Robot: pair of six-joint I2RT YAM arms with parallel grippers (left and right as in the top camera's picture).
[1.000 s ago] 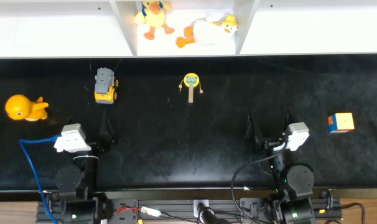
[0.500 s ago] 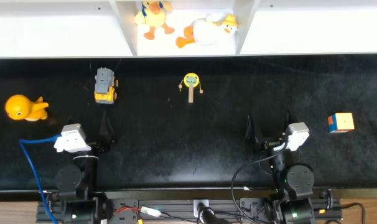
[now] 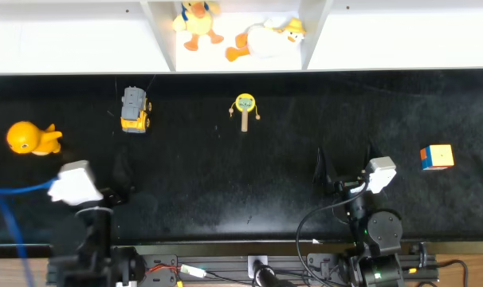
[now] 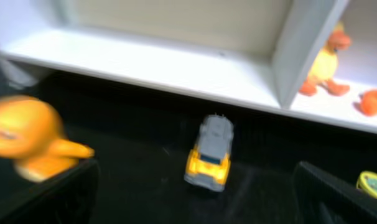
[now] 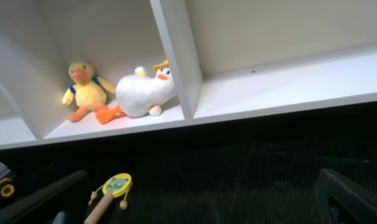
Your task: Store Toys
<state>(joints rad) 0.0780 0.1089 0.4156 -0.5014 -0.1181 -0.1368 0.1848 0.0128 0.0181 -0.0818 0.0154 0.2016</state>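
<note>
On the black mat [image 3: 225,191] lie an orange toy duck [image 3: 33,139] at the far left, a grey and yellow toy truck [image 3: 135,108], a green-faced rattle on a wooden stick [image 3: 245,110], and a coloured puzzle cube [image 3: 436,157] at the right. A yellow plush duck [image 3: 197,21] and a white plush goose [image 3: 267,38] sit in the middle cubby of the white shelf [image 3: 66,48]. My left gripper [image 3: 118,177] is open and empty, near the front left; its wrist view faces the truck [image 4: 208,154] and orange duck [image 4: 27,140]. My right gripper [image 3: 343,166] is open and empty, left of the cube.
The white shelf's dividers [image 5: 176,62] frame the cubby along the mat's far edge. A blue cable [image 3: 18,207] trails from the left wrist. Bare mat lies between the two arms and ahead of the right gripper [image 5: 198,205].
My left arm has swung left, toward the orange duck's side. The right arm and all toys have stayed put.
</note>
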